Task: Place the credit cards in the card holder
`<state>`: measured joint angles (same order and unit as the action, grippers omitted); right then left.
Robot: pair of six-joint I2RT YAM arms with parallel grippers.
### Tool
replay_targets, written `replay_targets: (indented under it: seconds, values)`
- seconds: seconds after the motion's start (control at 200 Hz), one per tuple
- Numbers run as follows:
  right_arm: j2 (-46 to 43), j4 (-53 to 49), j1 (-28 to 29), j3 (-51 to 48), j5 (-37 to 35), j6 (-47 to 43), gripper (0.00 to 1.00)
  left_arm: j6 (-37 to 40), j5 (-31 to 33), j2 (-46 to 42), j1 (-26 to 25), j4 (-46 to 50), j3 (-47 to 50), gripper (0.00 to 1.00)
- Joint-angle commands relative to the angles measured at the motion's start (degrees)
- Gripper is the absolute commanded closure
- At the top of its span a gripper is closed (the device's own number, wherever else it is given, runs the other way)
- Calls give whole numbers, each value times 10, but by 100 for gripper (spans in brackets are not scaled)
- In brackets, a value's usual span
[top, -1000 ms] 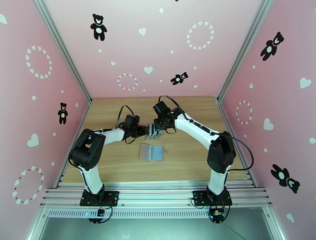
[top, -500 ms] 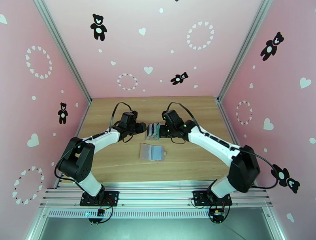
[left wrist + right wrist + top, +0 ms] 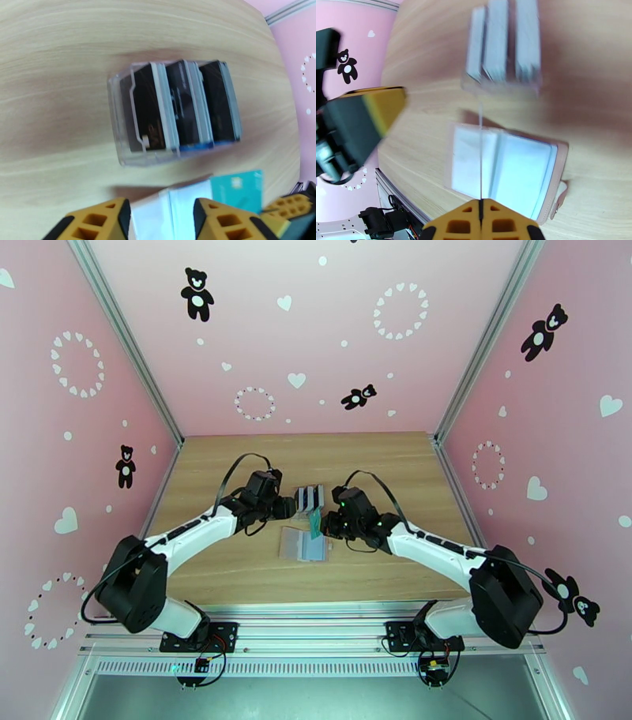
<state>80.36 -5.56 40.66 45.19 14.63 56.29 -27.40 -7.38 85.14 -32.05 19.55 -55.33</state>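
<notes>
Right gripper (image 3: 480, 203) clamped on 1 teal credit card (image 3: 237, 188), edge-on above the open card holder (image 3: 563, 165); left gripper (image 3: 162, 221) gapes empty — a tilted card may miss the sleeve.

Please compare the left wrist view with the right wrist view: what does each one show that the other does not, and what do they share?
Left wrist view: the flat face of the teal credit card, and the dark panels standing in the clear slotted stand, beyond the open left gripper. Right wrist view: that card edge-on, as a thin line in the shut right gripper, and the snap tab of the card holder. Both: the stand, the open holder's clear sleeves and the wooden table.
</notes>
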Motion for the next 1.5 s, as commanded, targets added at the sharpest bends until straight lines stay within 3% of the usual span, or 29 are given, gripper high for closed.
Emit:
replay_targets:
  seconds: [0.0,0.446,0.726,1.221,1.497]
  values:
    - [-16,63,7,-24,15,28,100,0,1,-11,-12,39,25,52]
    - [-22,174,52,-109,-27,93,100,14,-20,7,-24,27,65,55]
    - [-23,178,63,-123,-43,101,100,19,-33,20,-50,30,58,57]
    - [-14,245,71,-160,-33,106,100,27,35,41,-62,51,74,56]
    - [1,258,71,-163,-28,108,100,32,43,70,-62,37,78,56]
